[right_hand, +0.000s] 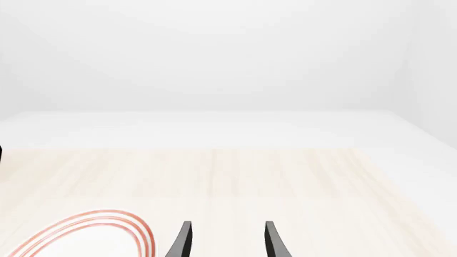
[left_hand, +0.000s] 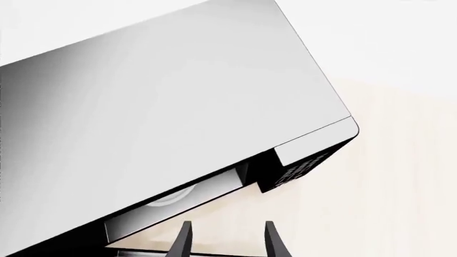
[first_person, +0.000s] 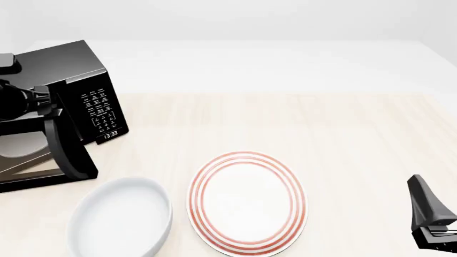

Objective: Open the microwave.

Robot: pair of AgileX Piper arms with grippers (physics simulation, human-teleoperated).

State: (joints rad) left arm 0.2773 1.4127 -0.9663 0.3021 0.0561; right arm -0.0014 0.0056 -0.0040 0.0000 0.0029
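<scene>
The pale wooden table (first_person: pixel 343 139) stretched away under a white backdrop. At its far left stood the large black boxy microwave (first_person: pixel 93 107), its white-lettered keypad and small clock facing right of centre, its door swung open toward the near side, showing the white turntable inside. The left arm (first_person: pixel 21 99) hung at that open door. On the near side lay a white plate with red rings (first_person: pixel 246 201), and just left of it a plain white bowl (first_person: pixel 121 219). The left gripper (left_hand: pixel 227 241) had its jaws parted, holding nothing. The right gripper (right_hand: pixel 227 241), near right and well apart from everything, was likewise spread and empty.
</scene>
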